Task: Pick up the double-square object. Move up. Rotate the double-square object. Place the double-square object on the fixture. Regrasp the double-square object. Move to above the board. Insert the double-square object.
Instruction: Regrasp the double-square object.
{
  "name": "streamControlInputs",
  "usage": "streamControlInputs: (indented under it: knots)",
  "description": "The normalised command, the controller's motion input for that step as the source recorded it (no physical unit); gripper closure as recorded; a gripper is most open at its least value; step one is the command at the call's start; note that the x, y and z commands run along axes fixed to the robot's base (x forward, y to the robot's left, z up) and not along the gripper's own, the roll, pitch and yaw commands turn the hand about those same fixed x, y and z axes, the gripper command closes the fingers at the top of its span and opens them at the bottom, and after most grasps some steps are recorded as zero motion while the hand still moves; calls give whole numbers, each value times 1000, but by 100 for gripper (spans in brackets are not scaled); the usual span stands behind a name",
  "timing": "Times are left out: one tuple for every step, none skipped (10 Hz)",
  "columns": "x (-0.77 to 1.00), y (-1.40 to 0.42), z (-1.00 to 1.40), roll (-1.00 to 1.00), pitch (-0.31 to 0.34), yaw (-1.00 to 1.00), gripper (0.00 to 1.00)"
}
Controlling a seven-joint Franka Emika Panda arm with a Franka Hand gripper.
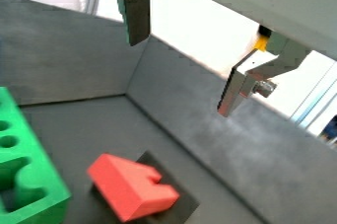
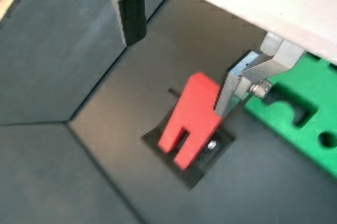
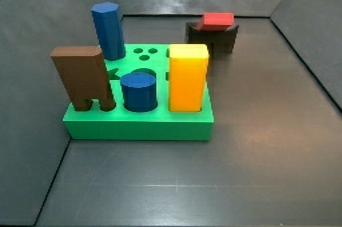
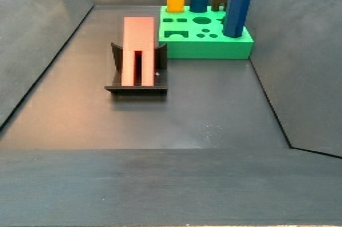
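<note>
The red double-square object (image 4: 138, 51) lies lengthwise on the dark fixture (image 4: 136, 89), tilted, on the floor beside the green board (image 4: 201, 46). Both side views show it (image 3: 217, 19) resting on the fixture (image 3: 214, 39). My gripper (image 2: 182, 55) is open and empty, raised above the red object (image 2: 191, 114), whose upper end is well below both fingers. In a wrist view the gripper (image 1: 184, 55) hangs clear of the object (image 1: 129, 184) and the board (image 1: 27, 169). The gripper is out of view in both side views.
Standing in the board are a yellow block (image 3: 189, 76), two blue cylinders (image 3: 107, 31) (image 3: 138, 91) and a brown arch-legged block (image 3: 83, 79). Sloping dark walls (image 4: 54, 51) enclose the floor on all sides.
</note>
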Motion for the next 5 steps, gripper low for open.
streamControlInputs:
  knots:
    - [94,-45,-4,1000,156,95,0]
    - [97,-46,-5,1000,179,113,0]
    - [103,-49,-5,806,185,146,0]
    - [104,-51,-9,612,174,164,0]
    - [100,-49,-7,368,150,186,0]
